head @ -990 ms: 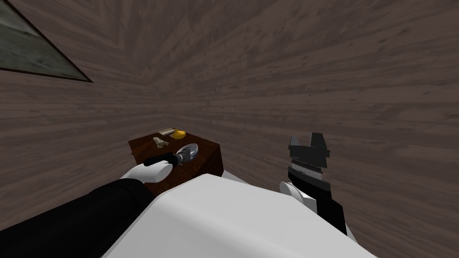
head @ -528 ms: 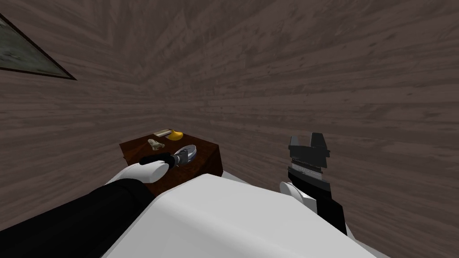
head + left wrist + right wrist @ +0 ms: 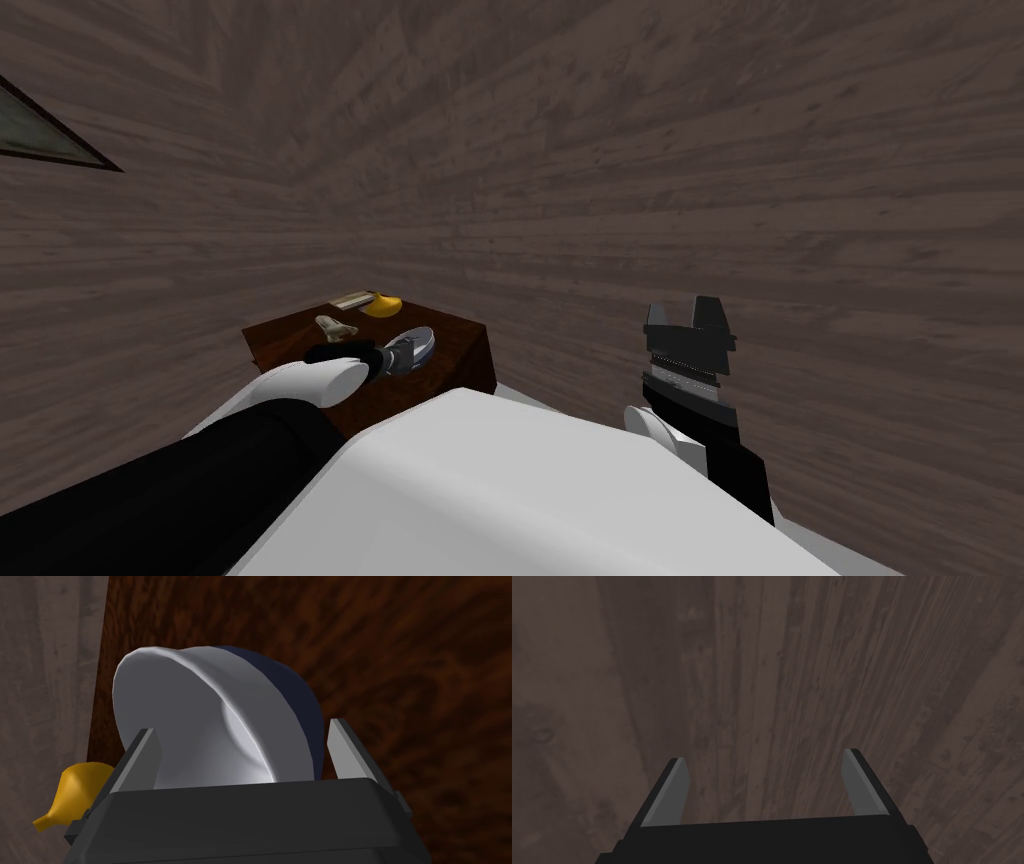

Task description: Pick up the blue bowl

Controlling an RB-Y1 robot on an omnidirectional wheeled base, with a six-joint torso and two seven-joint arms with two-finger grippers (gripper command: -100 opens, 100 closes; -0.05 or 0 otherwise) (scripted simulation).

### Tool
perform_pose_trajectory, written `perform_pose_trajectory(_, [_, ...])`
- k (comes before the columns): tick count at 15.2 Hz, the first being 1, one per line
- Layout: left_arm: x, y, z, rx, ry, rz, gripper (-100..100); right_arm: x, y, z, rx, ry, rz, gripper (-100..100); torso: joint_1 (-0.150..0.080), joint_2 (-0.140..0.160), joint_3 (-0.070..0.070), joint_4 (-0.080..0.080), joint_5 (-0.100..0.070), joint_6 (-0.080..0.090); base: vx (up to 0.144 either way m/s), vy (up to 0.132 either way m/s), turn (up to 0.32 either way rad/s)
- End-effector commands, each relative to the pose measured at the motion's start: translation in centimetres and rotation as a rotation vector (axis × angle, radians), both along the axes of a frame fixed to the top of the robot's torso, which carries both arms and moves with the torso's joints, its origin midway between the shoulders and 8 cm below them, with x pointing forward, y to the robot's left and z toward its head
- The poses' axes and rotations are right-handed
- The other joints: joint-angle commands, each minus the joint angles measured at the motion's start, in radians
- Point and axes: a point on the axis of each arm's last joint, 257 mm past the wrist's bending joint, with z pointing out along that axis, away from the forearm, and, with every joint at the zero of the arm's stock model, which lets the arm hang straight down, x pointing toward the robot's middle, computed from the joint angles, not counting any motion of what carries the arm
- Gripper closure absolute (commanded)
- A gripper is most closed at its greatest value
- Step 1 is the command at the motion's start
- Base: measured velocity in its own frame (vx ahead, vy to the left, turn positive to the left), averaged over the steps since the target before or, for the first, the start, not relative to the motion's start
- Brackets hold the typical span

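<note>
The left gripper (image 3: 242,726) is at the bowl (image 3: 210,721), over the top of a small dark brown table (image 3: 410,666). In the left wrist view its two fingers (image 3: 142,758) stand wide apart, with the bowl between them. The bowl is pale grey inside and dark blue outside. It looks tilted here, with its mouth turned toward one finger. That finger covers a part of the pale rim, and I cannot tell if it touches. The other finger is just beside the blue wall and seems not to press it. A yellow thing (image 3: 75,788) lies at the table edge near the gripper body, with the grey-brown wooden floor (image 3: 45,676) beyond.

The head view shows only part of the table (image 3: 455,335). The bowl (image 3: 415,345) is near the middle of the top, at the end of the left gripper (image 3: 392,355). At the far edge the yellow thing (image 3: 381,304) lies just beside a flat pale thing (image 3: 350,298), and a small beige thing (image 3: 330,325) lies nearer to the arm.

The right gripper (image 3: 682,310) is held up well apart from the table, over the floor (image 3: 620,200). In the right wrist view the right gripper (image 3: 765,756) has its fingers wide apart, and floor planks show between them.
</note>
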Motion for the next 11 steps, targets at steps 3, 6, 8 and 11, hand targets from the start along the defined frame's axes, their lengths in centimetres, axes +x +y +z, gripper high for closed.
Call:
perform_pose_trajectory(3, [-1.9, 0.0, -0.2, -0.036, 0.061, 0.033, -100, 0.0, 0.0, 0.0, 0.000, 0.000, 0.000, 0, 0.000, 0.000, 0.000, 0.000, 0.000, 0.000, 0.012, 0.029, -0.083])
perform_pose_trajectory(6, [-3.1, 0.0, -0.3, -0.058, 0.101, 0.055, -100, 0.0, 0.0, 0.0, 0.000, 0.000, 0.000, 0, 0.000, 0.000, 0.000, 0.000, 0.000, 0.000, 0.012, 0.019, -0.040])
perform_pose_trajectory(8, [-3.6, 0.0, -0.6, -0.063, 0.125, 0.059, -100, 0.0, 0.0, 0.0, 0.000, 0.000, 0.000, 0, 0.000, 0.000, 0.000, 0.000, 0.000, 0.000, 0.014, 0.025, -0.083])
perform_pose_trajectory(11, [-4.9, -0.1, -0.7, -0.085, 0.167, 0.081, -100, 0.0, 0.0, 0.0, 0.000, 0.000, 0.000, 0, 0.001, 0.000, 0.000, 0.000, 0.000, 0.000, 0.016, 0.032, -0.072])
